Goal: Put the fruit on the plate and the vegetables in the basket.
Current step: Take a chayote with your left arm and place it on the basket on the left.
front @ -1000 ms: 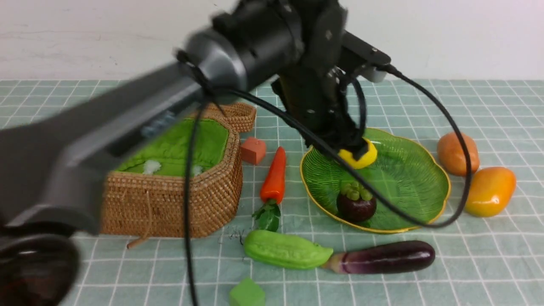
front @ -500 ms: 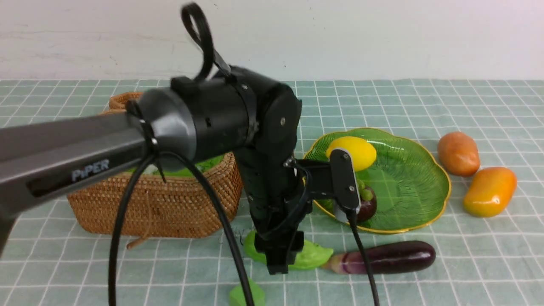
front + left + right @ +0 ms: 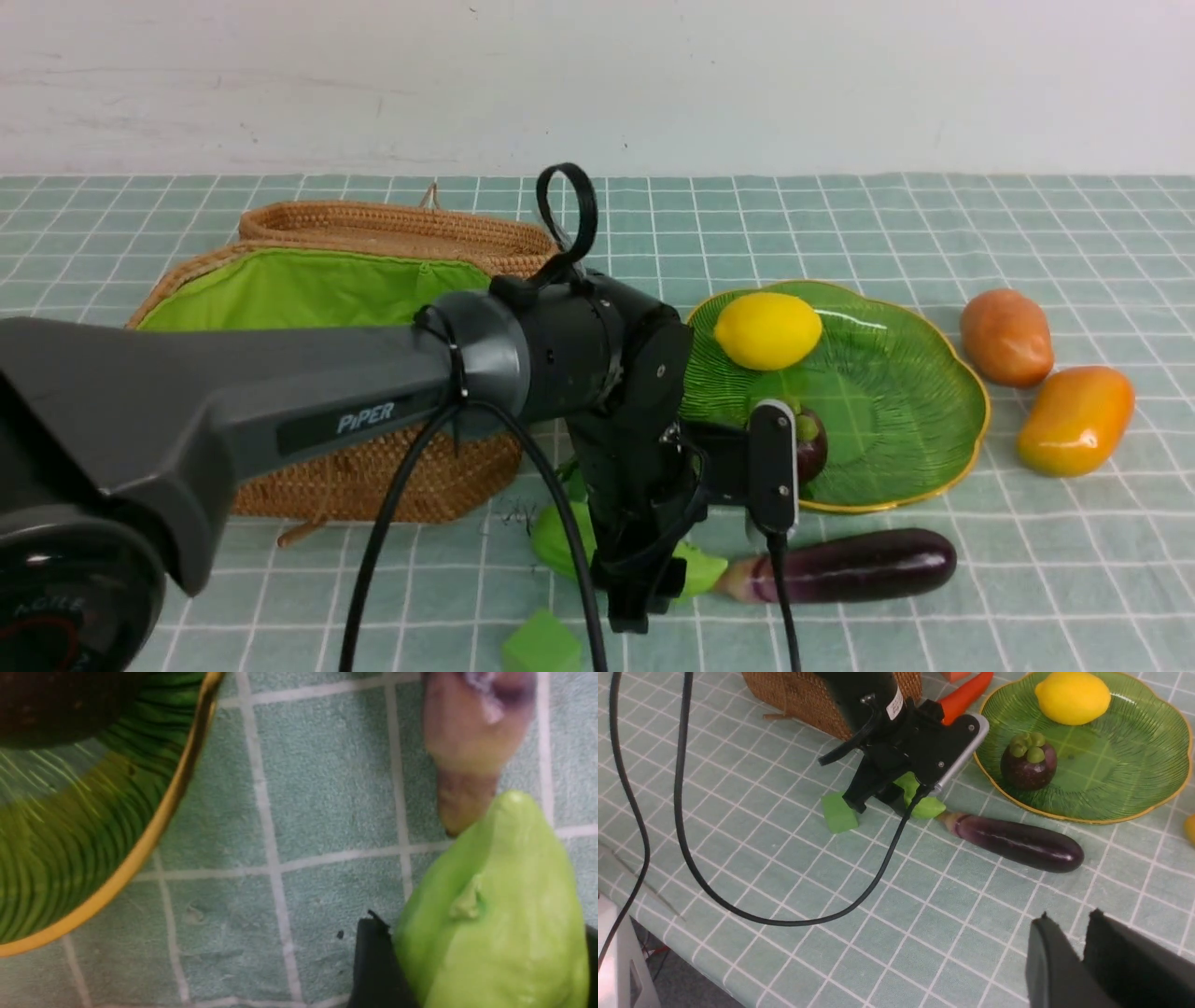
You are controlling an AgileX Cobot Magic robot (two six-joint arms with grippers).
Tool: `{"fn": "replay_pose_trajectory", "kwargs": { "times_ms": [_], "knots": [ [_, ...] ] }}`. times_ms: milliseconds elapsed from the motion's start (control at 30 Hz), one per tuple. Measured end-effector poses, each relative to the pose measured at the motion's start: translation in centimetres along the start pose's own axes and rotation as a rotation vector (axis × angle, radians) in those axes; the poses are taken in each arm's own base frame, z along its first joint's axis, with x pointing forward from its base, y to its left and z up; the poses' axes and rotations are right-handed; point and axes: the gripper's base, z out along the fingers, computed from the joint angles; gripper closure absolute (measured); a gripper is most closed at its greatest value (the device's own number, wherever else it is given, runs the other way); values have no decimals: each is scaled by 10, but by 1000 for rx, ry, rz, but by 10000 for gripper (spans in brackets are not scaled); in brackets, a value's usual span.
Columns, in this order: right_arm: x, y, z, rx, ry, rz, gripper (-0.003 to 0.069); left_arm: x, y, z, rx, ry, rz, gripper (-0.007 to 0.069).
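Left pincer [image 3: 635,597] is set down over the gourd [image 3: 495,914], jaws spread astride it, grip not yet confirmed. Eggplant [image 3: 840,564] lies just beside, unsorted. Beyond, plate [image 3: 934,411] holds lemon [image 3: 767,329] & mangosteen [image 3: 1028,760]; carrot [image 3: 964,695], potato [image 3: 1005,337], mango [image 3: 1075,420] are left out. Basket [image 3: 308,289] is open.

A small green cube [image 3: 541,646] sits at the bottom centre of the front view on the surface [image 3: 1027,597], a pale green cloth with white grid lines. Behind runs a plain white wall [image 3: 840,84].
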Motion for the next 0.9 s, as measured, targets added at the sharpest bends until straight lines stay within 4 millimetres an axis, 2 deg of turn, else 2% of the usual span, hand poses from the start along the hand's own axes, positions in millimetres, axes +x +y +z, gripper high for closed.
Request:
{"fn": "replay_pose_trajectory", "kwargs": {
  "times_ms": [100, 200, 333, 367, 467, 500, 533, 567, 600, 633, 700, 733, 767, 800, 833, 900],
  "knots": [
    [0, 1, 0, -6, 1, -2, 537, 0, 0, 0, -2, 1, -10, 204],
    [0, 1, 0, -8, 1, -14, 537, -3, -1, -12, -23, -4, -39, 204],
    [-2, 1, 0, -12, -22, -18, 537, -19, -10, -73, -135, -47, -27, 204],
    [-3, 1, 0, -13, -28, -18, 537, -21, -12, -81, -149, -50, -24, 204],
    [-9, 2, 0, -20, -99, -18, 536, -19, -22, -143, -278, -65, -39, 204],
    [-12, 2, -1, -24, -137, -17, 536, -11, -22, -162, -329, -52, -59, 204],
    [-14, 2, -1, -25, -150, -17, 536, -10, -21, -165, -340, -51, -65, 204],
    [-19, 3, -2, -31, -212, -17, 536, 13, -13, -186, -414, -3, -139, 204],
    [-22, 3, -3, -34, -239, -17, 536, 24, -8, -191, -434, 21, -173, 204],
    [-22, 3, -3, -35, -245, -17, 536, 29, -5, -192, -443, 32, -189, 204],
    [-28, 4, -4, -43, -309, -15, 533, 60, 13, -194, -478, 92, -262, 204],
    [-28, 4, -4, -44, -312, -15, 533, 65, 16, -193, -481, 99, -275, 204],
    [-29, 4, -5, -46, -328, -14, 532, 81, 26, -189, -492, 127, -294, 204],
    [-30, 4, -5, -47, -332, -13, 532, 83, 27, -188, -493, 129, -295, 204],
    [-30, 5, -5, -54, -336, -10, 531, 98, 38, -182, -499, 148, -325, 204],
    [-30, 6, -5, -63, -335, -4, 529, 112, 47, -173, -502, 168, -352, 204]
  ]
}}
